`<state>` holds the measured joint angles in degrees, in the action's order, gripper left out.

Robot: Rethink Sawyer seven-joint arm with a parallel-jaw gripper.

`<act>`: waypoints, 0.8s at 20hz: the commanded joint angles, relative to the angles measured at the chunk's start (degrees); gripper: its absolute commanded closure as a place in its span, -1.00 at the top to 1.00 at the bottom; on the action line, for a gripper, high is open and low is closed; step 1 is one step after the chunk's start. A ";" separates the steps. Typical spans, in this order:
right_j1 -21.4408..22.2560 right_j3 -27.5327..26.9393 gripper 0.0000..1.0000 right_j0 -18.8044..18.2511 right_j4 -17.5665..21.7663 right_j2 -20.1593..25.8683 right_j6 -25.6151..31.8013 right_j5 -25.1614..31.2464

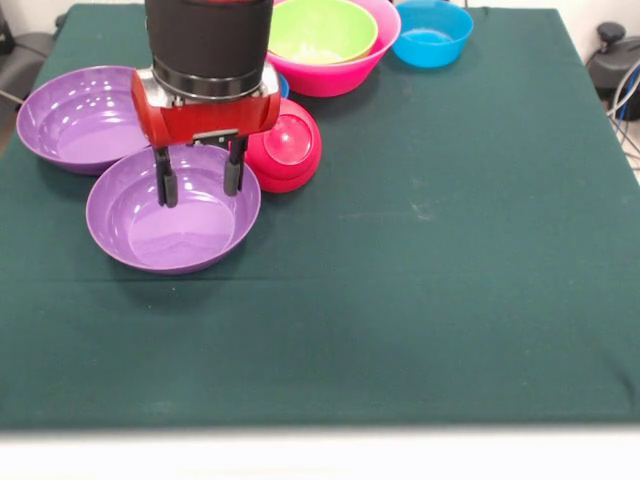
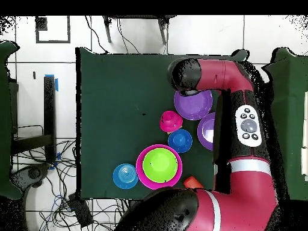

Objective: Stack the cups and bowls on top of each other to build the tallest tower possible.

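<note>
My gripper (image 1: pixel 199 182) hangs open just over the nearer purple bowl (image 1: pixel 175 215), its fingers (image 1: pixel 165 185) above the rim and holding nothing. In the overhead view the arm's wrist covers the gripper and part of this bowl (image 2: pixel 194 105). A second purple bowl (image 1: pixel 80 115) (image 2: pixel 206 131) touches it. A small crimson bowl (image 1: pixel 285 145) (image 2: pixel 171 121) lies upside down beside them. The lime green bowl (image 1: pixel 320 30) (image 2: pixel 159 165) sits nested in the pink bowl (image 1: pixel 345 72) (image 2: pixel 139 168). A dark blue bowl (image 2: pixel 180 140) and a light blue bowl (image 1: pixel 432 32) (image 2: pixel 125 176) stand apart. Something orange-red (image 2: pixel 192 180), perhaps a cup, peeks from under the arm. No tower is in view.
The dark green cloth (image 1: pixel 430 280) covers the table, and all the bowls sit along its robot side. Cables (image 2: pixel 66 198) and stands (image 2: pixel 48 114) surround the table on the floor.
</note>
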<state>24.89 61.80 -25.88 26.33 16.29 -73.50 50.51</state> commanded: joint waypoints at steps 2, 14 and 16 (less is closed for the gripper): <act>-5.45 1.45 1.00 -0.83 0.24 5.42 6.99 -0.56; -3.60 4.10 1.00 -0.93 -0.88 6.08 5.63 -0.42; -3.33 4.49 1.00 -0.98 -0.87 6.06 5.25 -0.37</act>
<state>20.72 62.22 -26.59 26.02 17.89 -73.50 50.49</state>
